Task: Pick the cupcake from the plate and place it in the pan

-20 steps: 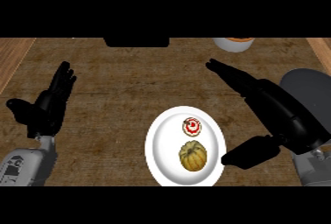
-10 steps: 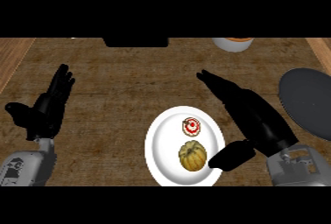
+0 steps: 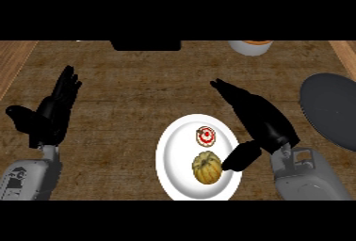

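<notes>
A white plate (image 3: 173,155) lies near the front of the wooden counter. On its far half sits a small cupcake (image 3: 206,135) with white and red frosting; on its near half lies a ribbed yellow-orange squash (image 3: 206,168). My right hand (image 3: 261,120) hovers open just right of the plate, fingers straight and pointing up-left past the cupcake, thumb down by the squash. The dark grey pan (image 3: 332,108) is at the right edge, partly cut off. At the left my left hand (image 3: 49,115) rests open, fingers up.
A white bowl with orange contents (image 3: 250,46) stands at the back, right of centre. A black object (image 3: 146,45) sits at the back edge. Light wooden borders run along both sides of the counter.
My right hand has moved left and toward the plate, uncovering more of the pan, and its thumb now reaches the plate's right rim. The left hand has stayed still.
</notes>
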You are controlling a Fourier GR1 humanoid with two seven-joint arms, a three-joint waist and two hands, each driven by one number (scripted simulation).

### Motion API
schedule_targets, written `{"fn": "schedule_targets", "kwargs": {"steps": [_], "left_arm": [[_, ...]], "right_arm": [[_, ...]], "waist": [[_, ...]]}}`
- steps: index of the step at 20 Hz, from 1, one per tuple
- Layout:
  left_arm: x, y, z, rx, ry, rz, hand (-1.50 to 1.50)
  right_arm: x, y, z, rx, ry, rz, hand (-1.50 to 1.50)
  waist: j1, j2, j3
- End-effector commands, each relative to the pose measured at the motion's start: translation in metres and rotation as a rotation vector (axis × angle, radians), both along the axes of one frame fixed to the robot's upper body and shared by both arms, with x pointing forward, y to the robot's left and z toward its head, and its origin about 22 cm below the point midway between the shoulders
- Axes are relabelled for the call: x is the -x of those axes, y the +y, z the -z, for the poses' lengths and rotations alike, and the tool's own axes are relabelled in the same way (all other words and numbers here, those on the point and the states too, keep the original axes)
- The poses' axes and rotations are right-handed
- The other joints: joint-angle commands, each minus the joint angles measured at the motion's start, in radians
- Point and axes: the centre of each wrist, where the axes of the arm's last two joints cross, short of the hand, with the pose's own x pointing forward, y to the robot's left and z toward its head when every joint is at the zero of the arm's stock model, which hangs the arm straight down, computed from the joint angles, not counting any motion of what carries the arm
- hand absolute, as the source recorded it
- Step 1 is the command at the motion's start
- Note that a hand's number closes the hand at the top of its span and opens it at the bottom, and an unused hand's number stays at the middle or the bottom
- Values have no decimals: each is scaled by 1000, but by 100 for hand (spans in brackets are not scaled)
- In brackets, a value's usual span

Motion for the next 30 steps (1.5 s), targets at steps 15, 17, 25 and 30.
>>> {"fn": "schedule_targets", "kwargs": {"steps": [15,17,25,30], "left_arm": [[1,3,-2,-6,-18,-3,0],[6,3,6,-9,-9,-6,0],[12,-2,-2,2,3,18,0],[-3,-3,11,-6,17,8,0]], "right_arm": [[-22,33,47,215,119,-64,-150],[-16,33,46,279,117,-51,-150],[-24,34,63,342,159,-50,-150],[-42,53,74,331,181,-62,-150]], "waist": [[3,0,0],[0,0,0],[1,-1,0],[2,1,0]]}}
